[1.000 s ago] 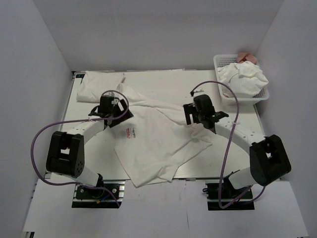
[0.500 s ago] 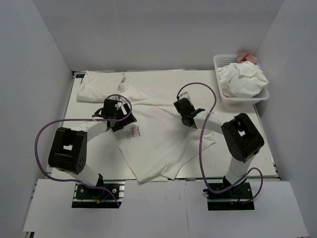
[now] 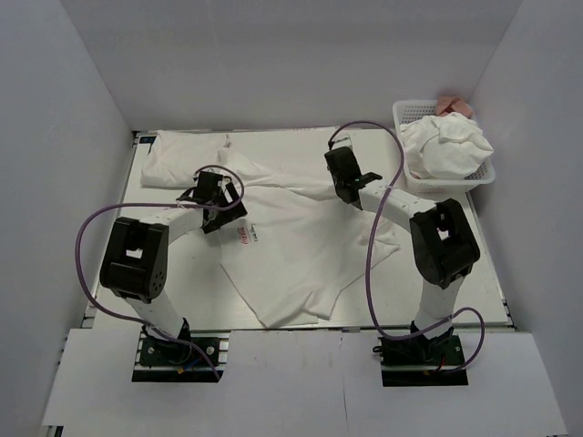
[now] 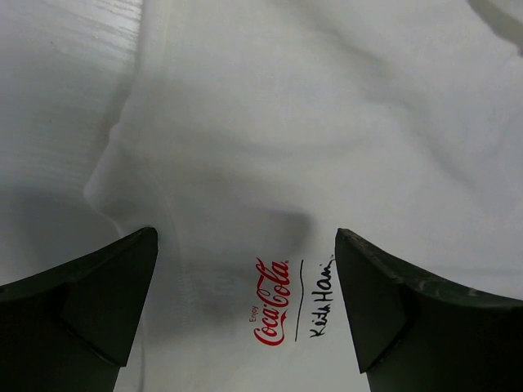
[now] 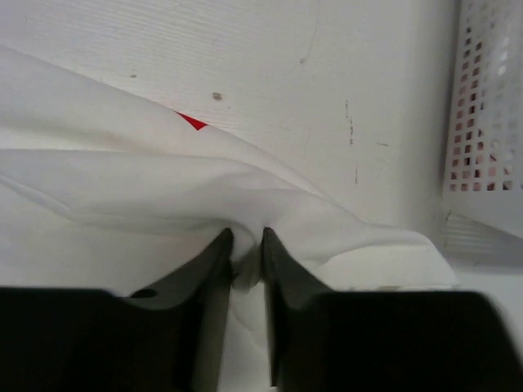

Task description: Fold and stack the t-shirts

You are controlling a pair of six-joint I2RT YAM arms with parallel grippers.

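A white t-shirt (image 3: 301,246) lies spread and rumpled across the middle of the table, with a small red script print (image 4: 272,302) on its chest. My left gripper (image 3: 219,196) hovers open over that print, one finger on each side of it, nothing held. My right gripper (image 3: 339,171) is shut on a bunched fold of the same t-shirt (image 5: 245,269) near its upper right edge. A second white t-shirt (image 3: 182,159) lies flat at the back left of the table.
A white perforated basket (image 3: 406,173) at the back right holds more crumpled white shirts (image 3: 448,146); its wall (image 5: 490,122) is close to the right of my right gripper. White walls stand around the table (image 3: 291,141) on three sides.
My right gripper went from open to shut on the t-shirt and carried its edge toward the back of the table. The left gripper shifted slightly toward the back, staying open.
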